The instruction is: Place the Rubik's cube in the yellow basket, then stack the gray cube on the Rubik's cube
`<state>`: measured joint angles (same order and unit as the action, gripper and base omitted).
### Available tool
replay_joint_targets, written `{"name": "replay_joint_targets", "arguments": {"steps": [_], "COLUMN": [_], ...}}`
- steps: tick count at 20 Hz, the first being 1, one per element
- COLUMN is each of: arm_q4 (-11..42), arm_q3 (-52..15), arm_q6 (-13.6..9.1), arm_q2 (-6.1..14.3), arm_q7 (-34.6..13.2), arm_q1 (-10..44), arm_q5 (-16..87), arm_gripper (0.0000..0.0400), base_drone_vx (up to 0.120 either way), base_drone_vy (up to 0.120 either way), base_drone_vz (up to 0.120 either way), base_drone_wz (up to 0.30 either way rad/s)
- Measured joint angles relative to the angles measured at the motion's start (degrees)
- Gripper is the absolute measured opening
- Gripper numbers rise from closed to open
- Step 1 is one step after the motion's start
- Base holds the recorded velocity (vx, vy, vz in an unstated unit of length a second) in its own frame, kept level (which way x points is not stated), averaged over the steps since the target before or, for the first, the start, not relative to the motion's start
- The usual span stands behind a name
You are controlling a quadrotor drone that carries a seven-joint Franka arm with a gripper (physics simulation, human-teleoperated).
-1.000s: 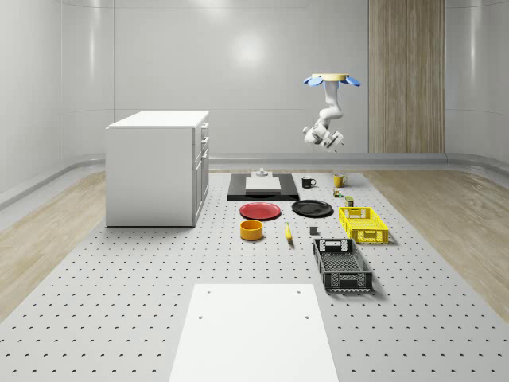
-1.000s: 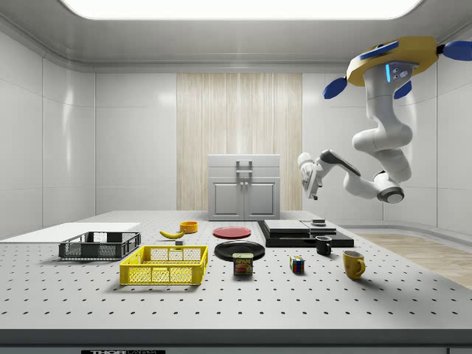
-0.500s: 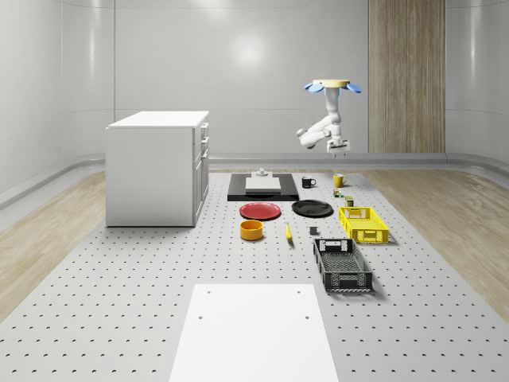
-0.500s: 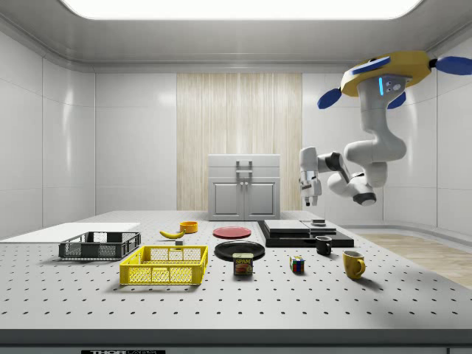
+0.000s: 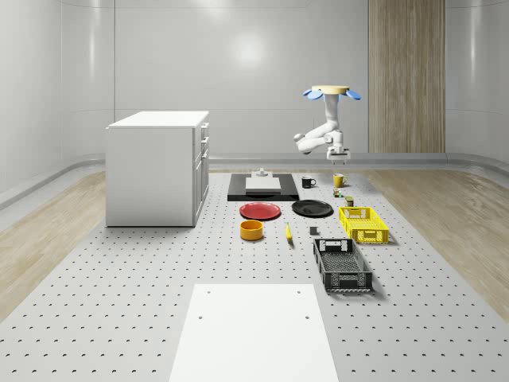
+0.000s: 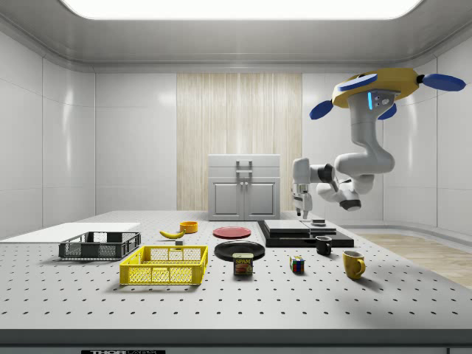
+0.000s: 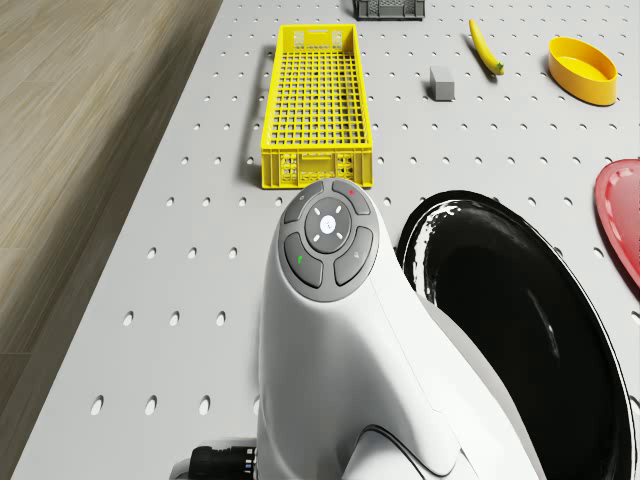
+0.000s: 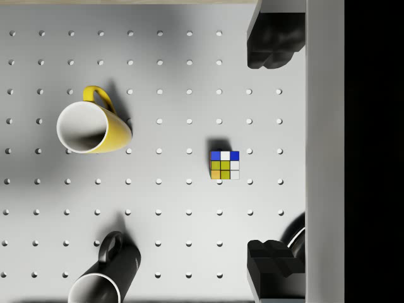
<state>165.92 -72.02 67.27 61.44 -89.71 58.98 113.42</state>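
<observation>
- The worktop [image 5: 119,318] is a perforated gray surface that carries every item; the whole-scene view also shows a white cabinet [image 5: 157,167] standing on it at that view's left.
- The drone [image 6: 375,82] hovers in the air above the far part of the worktop, over the area of the mugs and the black slab [image 6: 304,234]; the side view shows its yellow body and blue rotors, with the arm hanging below it.
- The yellow basket [image 6: 165,265] stands on the worktop; in the side view it lies well to the left of the gripper, and the drone view shows its open mesh floor [image 7: 316,100].
- The black plate [image 7: 520,330] shows beside the arm's white link in the drone view, with the gray cube [image 7: 441,82] farther off, near the banana [image 7: 485,47].
- The gripper [image 6: 300,213] points straight down, high above the worktop, with a clear air gap below it.
- The wrist view shows what the outer views do not: the two dark fingertips [image 8: 271,41] stand wide apart, with nothing between them.
- The yellow mug [image 8: 91,129] and the black mug [image 8: 104,278] lie beside the cube in the wrist view.
- The Rubik's cube [image 8: 225,165] rests on the worktop, below the gripper and nearly between the fingertips in the wrist view; the side view places it [image 6: 296,265] nearer the camera, between the tin [image 6: 243,264] and the yellow mug.
</observation>
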Motion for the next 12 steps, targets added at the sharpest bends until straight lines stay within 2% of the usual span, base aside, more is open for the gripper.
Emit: {"name": "replay_joint_targets", "arguments": {"steps": [2, 12], "arm_q4": [0.0, -0.2], "arm_q3": [-0.3, -1.6], "arm_q6": [0.4, 2.8], "arm_q2": [0.7, 3.8], "arm_q7": [-0.4, -1.8], "arm_q1": [0.5, 2.1], "arm_q5": [-0.2, -1.7], "arm_gripper": [0.04, 0.04], "base_drone_vx": [0.04, 0.0], "base_drone_vy": [-0.1, 0.0], "base_drone_vz": [-0.12, -0.12], "base_drone_wz": [0.0, 0.0]}}
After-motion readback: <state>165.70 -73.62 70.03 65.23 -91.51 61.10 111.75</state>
